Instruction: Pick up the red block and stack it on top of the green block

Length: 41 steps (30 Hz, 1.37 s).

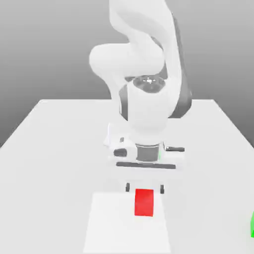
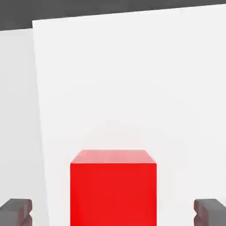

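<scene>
The red block (image 1: 144, 202) sits on a white mat (image 1: 109, 223) near the table's front edge. My gripper (image 1: 145, 188) hovers right over it, open, with one dark finger (image 1: 127, 187) on each side of the block's top and a clear gap to each. In the hand view the red block (image 2: 113, 187) lies between the two fingertips (image 2: 15, 211), and neither touches it. The green block (image 1: 252, 224) shows as a sliver at the exterior view's right edge, on the table far from the gripper.
The white table (image 1: 49, 139) stretches around the arm's base. The mat (image 2: 132, 79) extends well beyond the red block. The arm's white body rises behind the gripper.
</scene>
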{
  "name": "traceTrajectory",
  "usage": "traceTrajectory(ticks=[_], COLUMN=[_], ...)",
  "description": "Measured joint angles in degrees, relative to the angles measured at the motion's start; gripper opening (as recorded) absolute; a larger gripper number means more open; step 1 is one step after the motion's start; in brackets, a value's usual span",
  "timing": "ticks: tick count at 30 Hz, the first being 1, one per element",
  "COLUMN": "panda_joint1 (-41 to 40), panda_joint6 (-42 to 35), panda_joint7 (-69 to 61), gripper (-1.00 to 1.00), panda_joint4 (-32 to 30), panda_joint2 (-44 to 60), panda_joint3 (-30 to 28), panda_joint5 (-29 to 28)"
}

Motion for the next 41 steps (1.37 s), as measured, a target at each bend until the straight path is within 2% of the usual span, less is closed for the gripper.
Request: traceTrajectory(ticks=[1,2,9,16,18,32,36,37,41], panda_joint1=[0.64,0.86,0.79,-0.13,-0.4,15.71,18.61,19.12,19.12], panda_joint6=[1.79,2.78,2.72,-8.34,-10.87,-25.44,-21.15,-19.84,-19.84], panda_joint7=[0.41,0.66,0.85,-2.37,-2.39,-4.49,-2.55,-1.99,-1.99], gripper=[0.0,-1.0,-1.0,-1.0,-1.0,-1.0,-1.0,1.0,1.0], panda_joint4=[0.29,0.47,0.44,-0.88,2.03,30.5,33.2,33.37,33.37], panda_joint2=[2.09,3.29,3.16,-9.22,-8.56,6.34,13.41,14.95,14.95], panda_joint3=[-0.77,-1.07,-1.02,1.33,3.26,14.1,12.61,12.03,12.03], panda_joint5=[-0.54,-0.88,-1.09,3.13,2.05,-5.08,-8.63,-9.46,-9.46])
